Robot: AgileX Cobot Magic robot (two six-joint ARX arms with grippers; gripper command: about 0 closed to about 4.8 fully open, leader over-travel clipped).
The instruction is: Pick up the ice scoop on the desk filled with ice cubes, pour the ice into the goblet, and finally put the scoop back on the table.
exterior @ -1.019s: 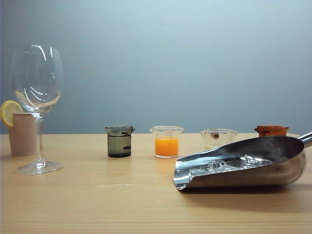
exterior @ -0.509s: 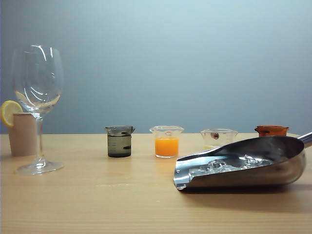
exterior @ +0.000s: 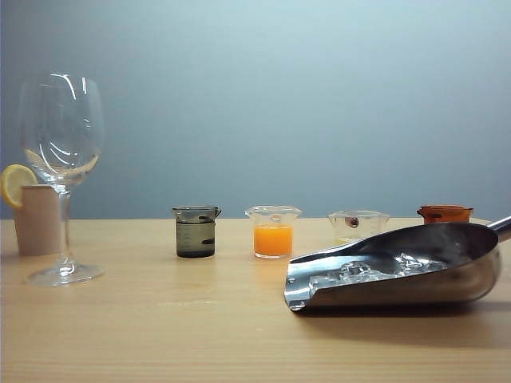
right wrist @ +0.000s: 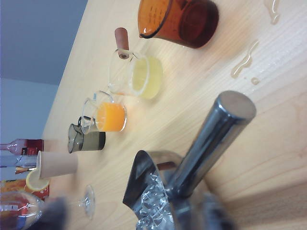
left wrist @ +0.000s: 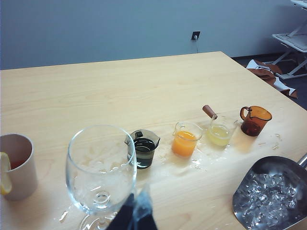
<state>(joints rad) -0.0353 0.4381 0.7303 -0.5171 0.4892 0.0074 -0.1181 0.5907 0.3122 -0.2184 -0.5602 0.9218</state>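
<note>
The steel ice scoop (exterior: 399, 275) lies on the desk (exterior: 200, 335) at the right, its mouth toward the middle, with ice cubes (exterior: 367, 270) heaped in its trough. At the far left the empty goblet (exterior: 61, 159) stands upright. No gripper shows in the exterior view. In the left wrist view my left gripper (left wrist: 135, 215) hovers shut just beside the goblet (left wrist: 100, 172), apart from the scoop (left wrist: 268, 165). In the right wrist view my right gripper (right wrist: 132, 215) is open. Its blurred fingers stand wide either side of the scoop's handle (right wrist: 211, 139).
A row of small beakers crosses the middle: dark (exterior: 196, 231), orange (exterior: 273, 231), pale yellow (exterior: 358, 226) and amber (exterior: 445, 213). A beige cup with a lemon slice (exterior: 36, 217) stands behind the goblet. Water drops (right wrist: 244, 62) lie near the amber beaker.
</note>
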